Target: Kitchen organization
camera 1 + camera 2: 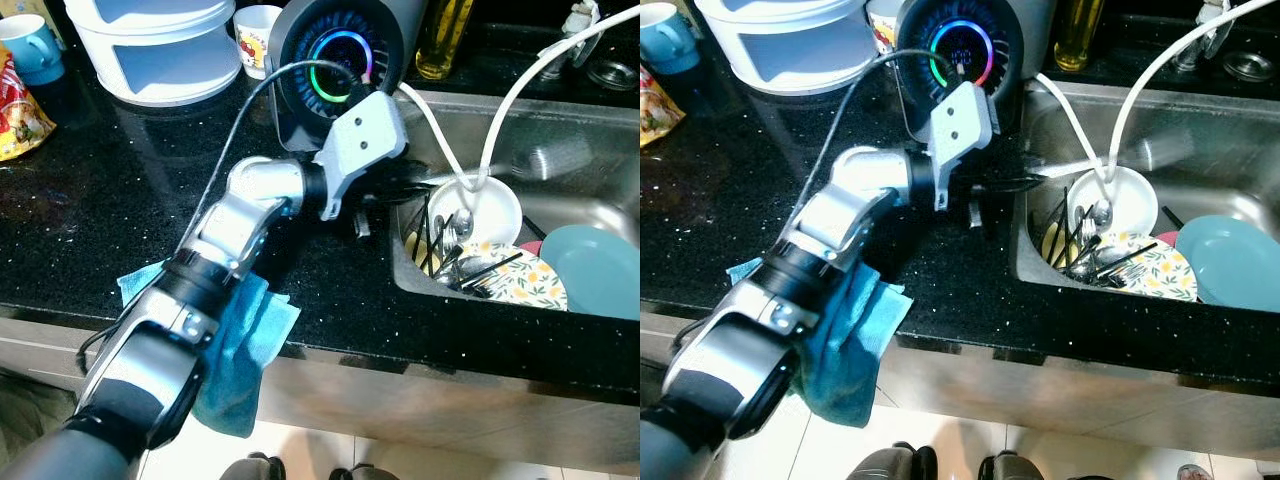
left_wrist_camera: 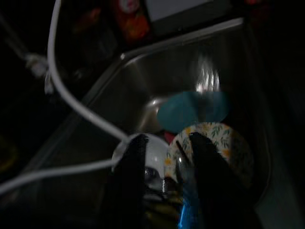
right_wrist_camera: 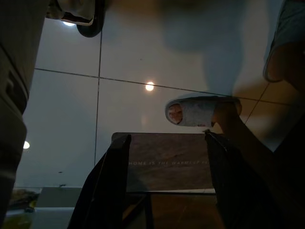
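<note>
Dishes sit heaped in one steel sink [image 1: 560, 160]: one white bowl [image 1: 490, 205], one leaf-patterned plate [image 1: 535, 283], one teal plate [image 1: 595, 268], and a tangle of dark cutlery [image 1: 445, 255] too jumbled to count. Two white hoses [image 1: 510, 95] drop into the bowl. The left hand [image 1: 405, 190] reaches from the black table [image 1: 100, 200] over the sink's near left corner, its two black fingers [image 2: 131, 176] holding a fork above the bowl and patterned plate. One teal cloth [image 1: 245, 350] hangs over the table's front edge under the left arm. One round appliance with a glowing ring [image 1: 340, 55] stands just behind the wrist, beside one white tiered container [image 1: 160, 45], one paper cup [image 1: 255, 35], one blue mug [image 1: 30, 45] and one oil bottle [image 1: 440, 40]. The right hand [image 3: 164, 181] hangs over a tiled floor [image 3: 143, 62], fingers spread, near a person's one slippered foot [image 3: 198, 112].
</note>
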Robot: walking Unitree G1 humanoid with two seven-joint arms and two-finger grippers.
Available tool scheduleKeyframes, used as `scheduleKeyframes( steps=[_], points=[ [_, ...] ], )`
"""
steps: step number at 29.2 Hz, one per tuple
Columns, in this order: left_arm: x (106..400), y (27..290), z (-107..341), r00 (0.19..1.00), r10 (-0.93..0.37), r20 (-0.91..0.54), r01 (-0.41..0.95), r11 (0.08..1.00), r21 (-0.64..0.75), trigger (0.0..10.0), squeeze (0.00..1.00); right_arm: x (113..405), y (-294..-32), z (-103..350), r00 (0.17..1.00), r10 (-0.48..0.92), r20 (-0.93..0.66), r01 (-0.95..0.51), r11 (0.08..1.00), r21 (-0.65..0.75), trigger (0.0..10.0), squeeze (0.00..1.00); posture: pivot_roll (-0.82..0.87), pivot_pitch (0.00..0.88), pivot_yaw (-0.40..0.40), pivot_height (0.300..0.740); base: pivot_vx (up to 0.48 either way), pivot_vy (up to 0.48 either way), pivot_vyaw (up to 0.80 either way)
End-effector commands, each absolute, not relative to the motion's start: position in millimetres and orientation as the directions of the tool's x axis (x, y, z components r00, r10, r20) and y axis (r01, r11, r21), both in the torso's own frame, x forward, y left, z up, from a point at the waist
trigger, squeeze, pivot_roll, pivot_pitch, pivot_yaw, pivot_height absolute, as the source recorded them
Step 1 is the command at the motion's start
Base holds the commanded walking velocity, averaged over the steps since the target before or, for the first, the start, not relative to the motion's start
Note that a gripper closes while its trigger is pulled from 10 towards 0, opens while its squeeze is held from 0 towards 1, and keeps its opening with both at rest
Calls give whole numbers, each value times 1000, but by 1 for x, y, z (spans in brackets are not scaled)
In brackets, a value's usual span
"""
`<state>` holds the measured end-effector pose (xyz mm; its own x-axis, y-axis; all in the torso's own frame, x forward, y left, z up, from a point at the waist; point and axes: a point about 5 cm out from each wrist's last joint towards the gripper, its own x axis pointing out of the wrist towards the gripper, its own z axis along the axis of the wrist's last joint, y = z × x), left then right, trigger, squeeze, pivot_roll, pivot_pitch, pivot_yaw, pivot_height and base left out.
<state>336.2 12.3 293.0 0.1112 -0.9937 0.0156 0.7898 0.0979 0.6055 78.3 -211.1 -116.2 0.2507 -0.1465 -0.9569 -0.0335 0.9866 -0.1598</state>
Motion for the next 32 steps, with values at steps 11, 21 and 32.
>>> scheduleKeyframes(
  steps=[11, 21, 32],
  points=[
    [323, 47, 375, 28, -941, 339, 749, 244, 616, 10000, 0, 69, -210, -118, 218, -141, -966, -34, 988, -152, 10000, 0, 28, 210, 23, 740, 0, 0, 0],
    [268, 114, 398, -203, -954, 220, 801, -33, 597, 10000, 0, 76, -209, -117, 231, -133, -964, -61, 987, -151, 10000, 0, 69, 189, 6, 740, 0, 0, 0],
    [215, 152, 337, -396, -872, -288, 838, -471, 275, 10000, 0, 79, -209, -117, 233, -132, -964, -79, 985, -154, 10000, 0, 86, 175, -4, 740, 0, 0, 0]
  ],
)
